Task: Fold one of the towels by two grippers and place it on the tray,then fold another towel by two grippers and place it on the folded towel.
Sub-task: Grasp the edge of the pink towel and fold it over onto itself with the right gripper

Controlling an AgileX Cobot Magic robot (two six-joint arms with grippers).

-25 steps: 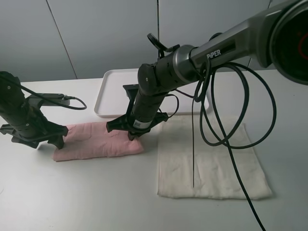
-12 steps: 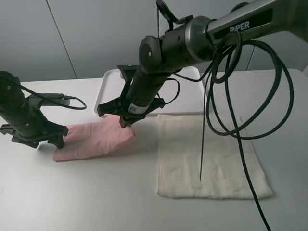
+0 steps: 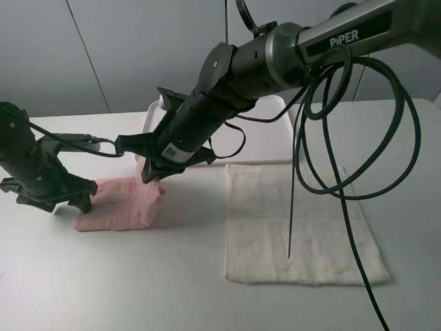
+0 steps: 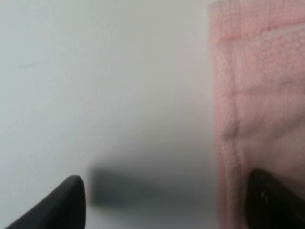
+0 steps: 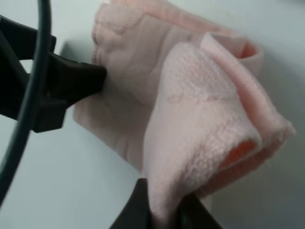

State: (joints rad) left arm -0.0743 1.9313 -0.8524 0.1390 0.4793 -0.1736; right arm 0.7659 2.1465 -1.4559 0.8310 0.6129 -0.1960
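Observation:
The pink towel [image 3: 117,205] lies at the left of the table, its right end lifted and doubled back over itself. My right gripper [image 3: 150,174] is shut on that raised end [image 5: 205,119], with the cloth pinched between its jaws [image 5: 162,210]. My left gripper [image 3: 69,204] stands open at the towel's left end; one fingertip [image 4: 274,202] rests on the pink edge [image 4: 257,95], the other on bare table. The cream towel [image 3: 303,227] lies flat at the right. The white tray [image 3: 269,141] sits at the back, partly hidden by the right arm.
Black cables [image 3: 324,172] from the right arm hang in loops over the cream towel. A dark cable [image 3: 103,145] loops through the air over the left arm. A grey wall stands behind the table.
My right gripper has lifted the pink towel's right end and carried it left, so the towel now covers about two thirds of its earlier length. The left gripper has not moved.

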